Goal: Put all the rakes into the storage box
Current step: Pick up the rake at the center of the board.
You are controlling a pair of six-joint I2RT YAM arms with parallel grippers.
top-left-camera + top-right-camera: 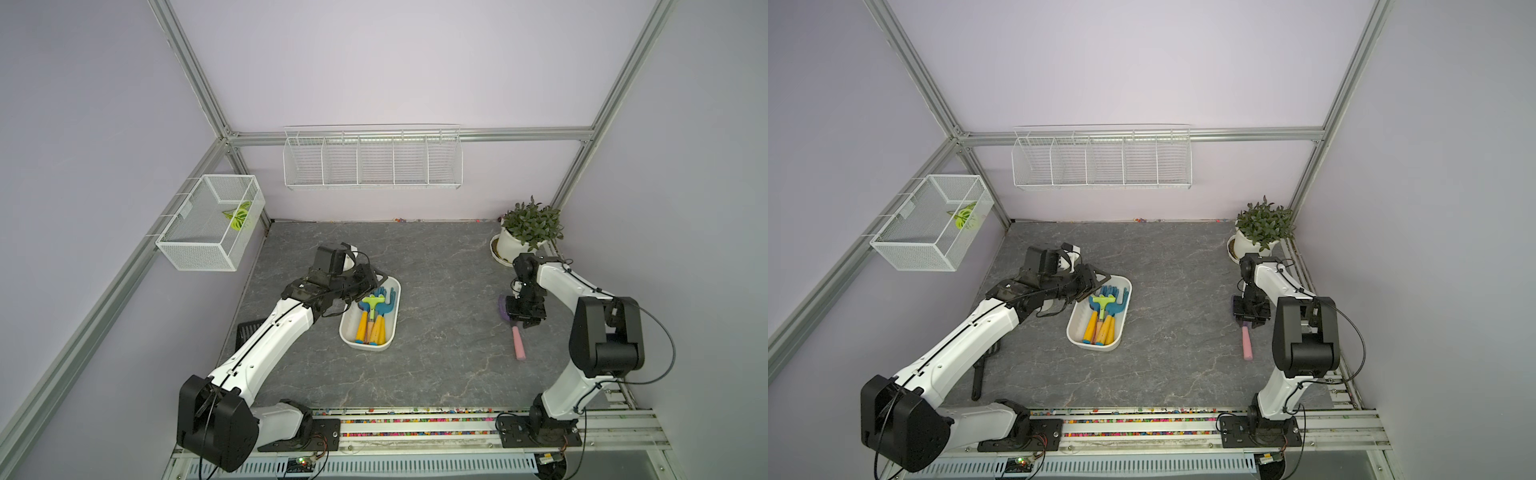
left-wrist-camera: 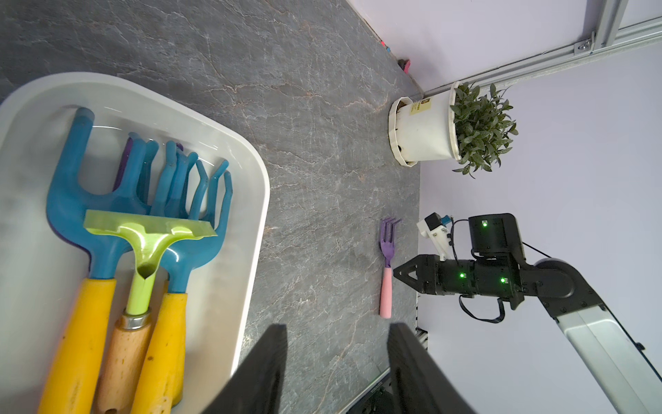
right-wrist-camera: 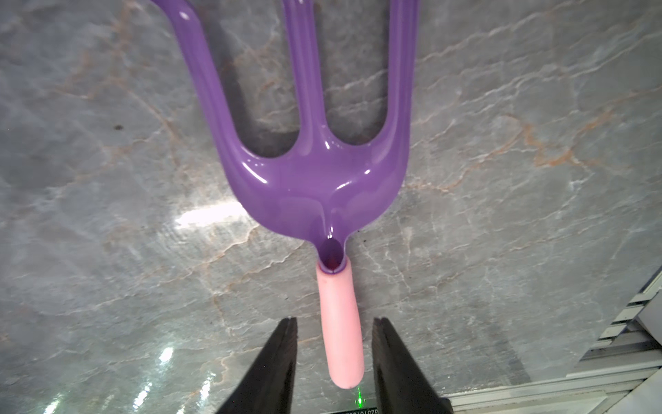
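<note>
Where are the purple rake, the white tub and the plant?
purple rake [image 3: 315, 186]: right wrist view, base of its head.
white tub [image 2: 259, 200]: left wrist view, its rim.
plant [image 1: 532, 224]: a top view, its leaves.

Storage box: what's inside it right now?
The storage box holds two blue rakes with yellow handles, with a green rake on top; something purple lies beneath, mostly covered.

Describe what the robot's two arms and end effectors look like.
The left arm and right arm have white shells, black joints and thin black cables. The left end effector and right end effector are black, each with two tapered fingers. Small green lights glow near the right wrist.
</note>
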